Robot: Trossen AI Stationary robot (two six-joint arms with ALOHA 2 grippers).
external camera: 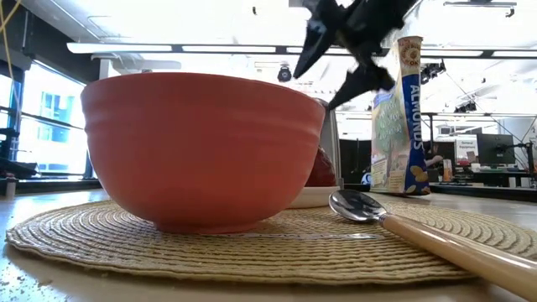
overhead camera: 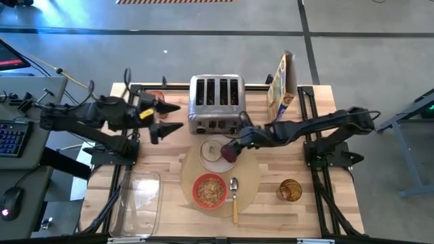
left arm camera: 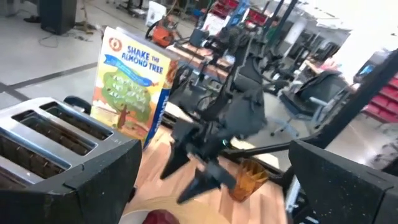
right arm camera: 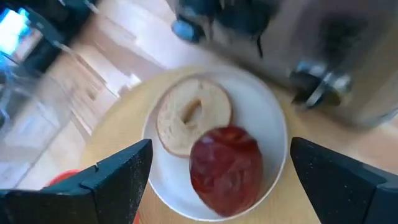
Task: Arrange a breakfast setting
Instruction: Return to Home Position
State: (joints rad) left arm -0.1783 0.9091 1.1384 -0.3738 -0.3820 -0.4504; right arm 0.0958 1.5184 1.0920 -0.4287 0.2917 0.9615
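Holds the right hand (overhead camera: 237, 143) spread wide, gripping nothing, just above the small white plate (right arm camera: 267, 118) on the round tan placemat (overhead camera: 252, 169). Has the dark red fruit (right arm camera: 225, 169) lying on that plate, touching the round toast slice (right arm camera: 193, 115), directly below the gap between the fingers. Holds the left hand (overhead camera: 171, 117) spread too, over the bench (overhead camera: 163, 159) beside the silver toaster (overhead camera: 215, 102), apart from the plate.

On the wooden bench (overhead camera: 271, 210), seen from above, a silver four-slot toaster (overhead camera: 216, 104) stands at 12 o'clock, an upright cereal box (overhead camera: 283, 85) at 1 o'clock, an amber glass (overhead camera: 289, 190) at 4 o'clock, and a clear plastic tub (overhead camera: 139, 203) at 8 o'clock.
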